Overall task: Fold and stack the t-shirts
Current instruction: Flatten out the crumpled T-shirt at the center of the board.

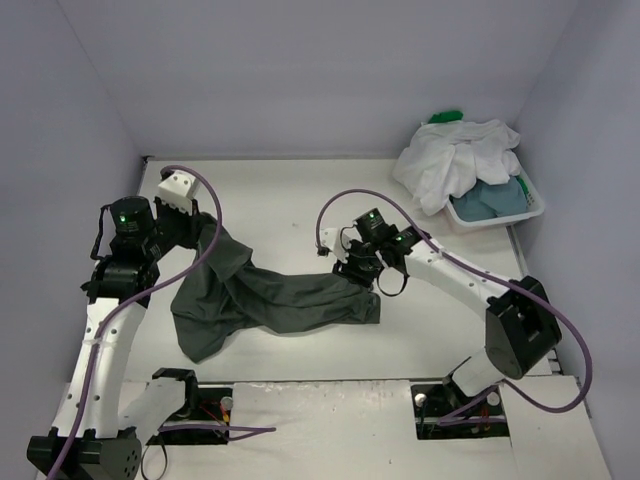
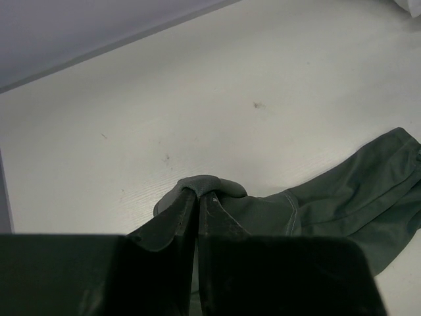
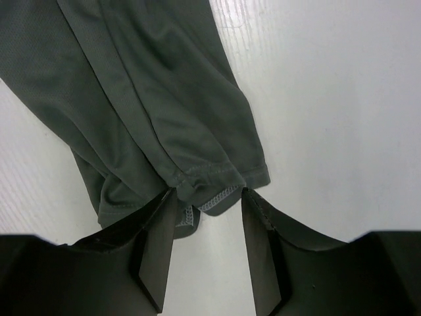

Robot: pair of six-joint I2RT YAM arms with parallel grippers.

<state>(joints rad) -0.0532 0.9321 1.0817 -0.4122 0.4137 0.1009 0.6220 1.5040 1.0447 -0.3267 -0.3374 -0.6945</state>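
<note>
A dark grey t-shirt [image 1: 280,295] lies bunched and stretched across the middle of the table. My left gripper [image 1: 200,222] is shut on its left end, which it holds lifted; in the left wrist view a fold of the cloth [image 2: 204,184] sits pinched between the closed fingertips [image 2: 197,192], and the shirt [image 2: 355,191] trails away to the right. My right gripper [image 1: 358,272] stands open at the shirt's right end. In the right wrist view the hem [image 3: 210,181] lies loose on the table between the spread fingers [image 3: 209,201], not gripped.
A white slotted basket [image 1: 500,218] stands at the back right. A white shirt [image 1: 450,160] spills over its rim, with a green one [image 1: 447,117] behind and a blue-grey one [image 1: 495,197] inside. Grey walls close in the table on the left, back and right.
</note>
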